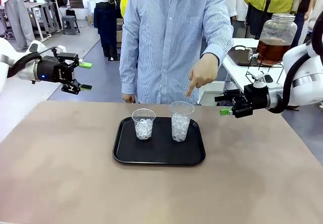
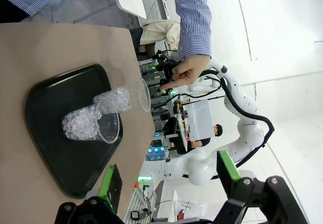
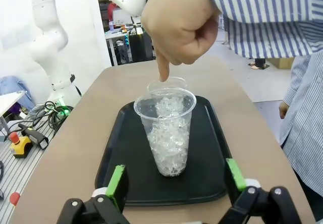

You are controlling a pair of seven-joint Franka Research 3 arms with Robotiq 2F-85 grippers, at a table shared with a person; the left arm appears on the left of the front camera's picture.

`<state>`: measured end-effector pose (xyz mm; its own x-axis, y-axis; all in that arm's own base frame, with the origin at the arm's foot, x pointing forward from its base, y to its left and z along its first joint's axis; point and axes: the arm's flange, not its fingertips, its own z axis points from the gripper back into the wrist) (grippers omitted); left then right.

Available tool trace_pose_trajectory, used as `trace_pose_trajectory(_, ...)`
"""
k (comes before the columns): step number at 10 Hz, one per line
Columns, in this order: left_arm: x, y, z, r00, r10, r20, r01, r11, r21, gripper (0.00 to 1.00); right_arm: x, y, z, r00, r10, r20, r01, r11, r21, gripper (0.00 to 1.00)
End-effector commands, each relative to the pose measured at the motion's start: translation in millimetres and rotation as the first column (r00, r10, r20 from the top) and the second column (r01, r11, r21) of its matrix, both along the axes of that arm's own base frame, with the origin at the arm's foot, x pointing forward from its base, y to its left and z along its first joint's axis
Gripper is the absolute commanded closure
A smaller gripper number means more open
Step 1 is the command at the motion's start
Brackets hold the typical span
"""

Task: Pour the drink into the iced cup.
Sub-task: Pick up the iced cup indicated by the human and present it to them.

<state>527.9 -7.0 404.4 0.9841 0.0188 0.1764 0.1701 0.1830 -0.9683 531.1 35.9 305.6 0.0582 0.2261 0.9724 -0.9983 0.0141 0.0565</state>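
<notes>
Two clear cups of ice stand on a black tray (image 1: 126,153): a shorter one (image 1: 143,123) on the left and a taller one (image 1: 180,120) on the right. A person's hand (image 1: 202,72) points a finger down at the taller cup (image 3: 166,128). The amber drink (image 1: 272,50) sits in a big lidded glass jar on a white side table at the back right. My left gripper (image 1: 86,76) hangs open in the air, left of the tray. My right gripper (image 1: 222,105) is open just right of the taller cup, with nothing between its fingers.
The person in a striped shirt (image 1: 166,37) stands at the table's far edge, behind the tray. The brown tabletop (image 1: 60,173) is bare around the tray. In the left wrist view, the tray (image 2: 45,148) and both cups (image 2: 91,123) lie ahead of my fingers.
</notes>
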Motion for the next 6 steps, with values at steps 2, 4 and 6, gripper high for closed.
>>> trace_pose_trajectory(2, -1, 0, 1, 1.0, 0.002, 0.007, -0.002, 1.0, 0.002, 0.0, 8, 21, -18, 0.999, -0.033, 0.019, 0.032, 0.998, 0.05, 0.0)
trace_pose_trajectory(4, -1, 0, 1, 1.0, 0.002, 0.007, -0.002, 1.0, 0.002, 0.0, 8, 38, -35, 0.998, -0.044, 0.039, 0.04, 0.994, 0.1, 0.0)
trace_pose_trajectory(6, -1, 0, 1, 1.0, 0.002, 0.007, -0.002, 1.0, 0.002, 0.0, 3, 50, -49, 0.997, -0.045, 0.061, 0.038, 0.993, 0.113, 0.0)
